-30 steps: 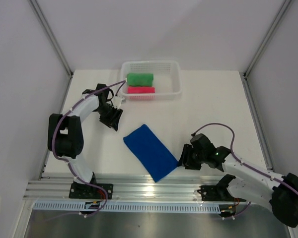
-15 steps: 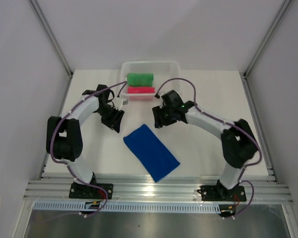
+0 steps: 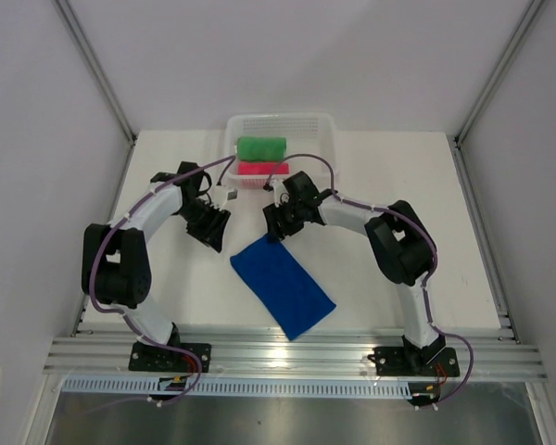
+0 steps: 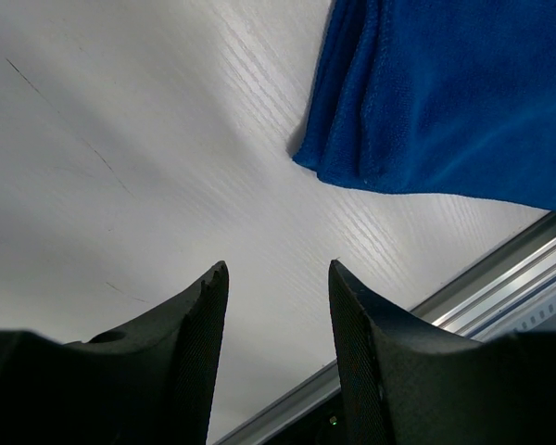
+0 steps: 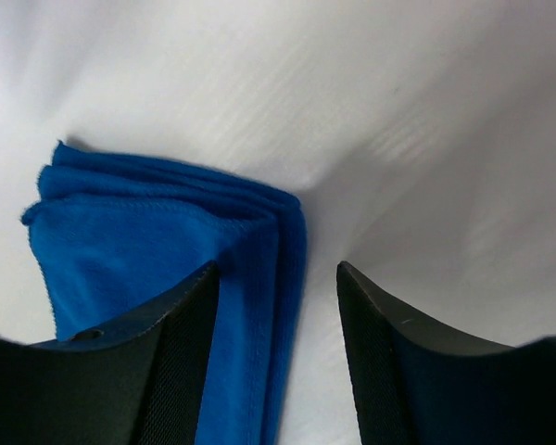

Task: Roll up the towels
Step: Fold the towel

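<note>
Green towel (image 3: 261, 147) and pink towel (image 3: 263, 169) are sitting rolled in the basket (image 3: 306, 125), upper centre. The blue towel (image 3: 283, 285) is lying flat, unrolled, mid-frame on the bench (image 3: 426, 204). Left claw (image 3: 213, 237) and right claw (image 3: 274, 228) are hovering open and empty near its upper corner.

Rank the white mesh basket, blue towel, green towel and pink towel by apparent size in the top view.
1. white mesh basket
2. blue towel
3. green towel
4. pink towel, which shows only partly
</note>
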Action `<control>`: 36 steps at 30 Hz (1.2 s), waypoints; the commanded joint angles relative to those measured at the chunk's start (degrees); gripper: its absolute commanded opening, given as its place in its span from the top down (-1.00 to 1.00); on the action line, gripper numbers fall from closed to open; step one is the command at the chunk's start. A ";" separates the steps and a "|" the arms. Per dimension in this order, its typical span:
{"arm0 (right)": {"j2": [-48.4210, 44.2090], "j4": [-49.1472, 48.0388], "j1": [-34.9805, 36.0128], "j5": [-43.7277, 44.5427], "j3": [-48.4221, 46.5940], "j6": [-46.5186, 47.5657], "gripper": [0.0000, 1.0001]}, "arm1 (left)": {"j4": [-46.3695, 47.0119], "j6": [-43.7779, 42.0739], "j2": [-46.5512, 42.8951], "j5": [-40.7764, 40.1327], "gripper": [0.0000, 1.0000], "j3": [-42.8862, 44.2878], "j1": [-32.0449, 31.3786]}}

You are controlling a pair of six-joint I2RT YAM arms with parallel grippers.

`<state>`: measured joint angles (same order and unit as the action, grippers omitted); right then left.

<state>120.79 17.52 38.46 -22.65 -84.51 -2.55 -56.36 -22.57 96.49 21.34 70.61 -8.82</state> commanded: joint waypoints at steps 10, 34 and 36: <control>2.35 -10.74 -2.59 -3.28 5.64 -11.93 0.93 | 0.72 -0.99 -1.48 -0.60 -0.01 0.41 0.38; -26.03 -13.41 -20.88 7.19 25.27 -20.76 0.16 | -1.74 -16.86 -7.19 10.12 0.05 6.30 -13.14; -31.81 -8.39 -20.97 7.27 25.27 -17.68 0.11 | -1.91 -19.96 -8.07 9.60 0.05 6.12 -17.27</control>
<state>98.37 2.63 17.76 -14.98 -58.08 -27.94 -58.00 -33.82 92.68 27.68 75.81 -21.61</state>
